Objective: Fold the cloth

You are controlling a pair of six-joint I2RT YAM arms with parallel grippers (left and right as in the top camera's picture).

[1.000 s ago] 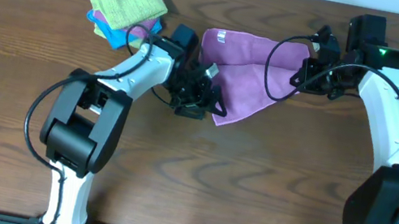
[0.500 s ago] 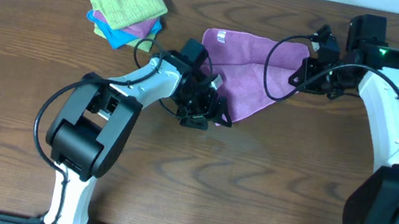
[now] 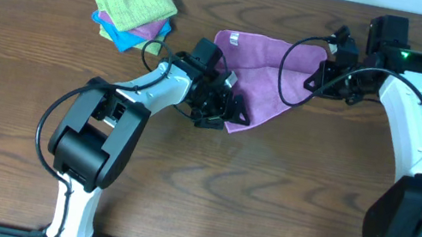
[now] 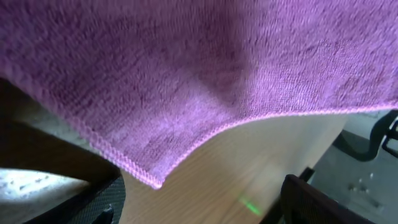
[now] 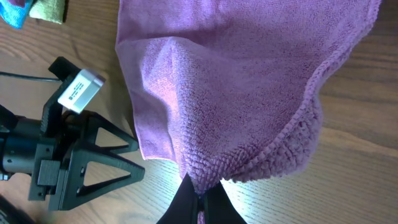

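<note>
Toward the far middle of the table (image 3: 15, 145): one lilac cloth (image 3: 259, 70), lying partly flat, with one small white label (image 3: 235, 39) near its far-left edge. Pinched at one right-hand corner by the right gripper (image 5: 199, 194), jaws closed tight on the fabric, that corner raised off the wood. Met on the near-left side by the left gripper (image 3: 228, 108), jaws spread wide, nothing held, one cloth corner just ahead of them. Off to the far left, well apart: one stack of cloths (image 3: 135, 5), lime-green on top, blue beneath. Two arms in all.
</note>
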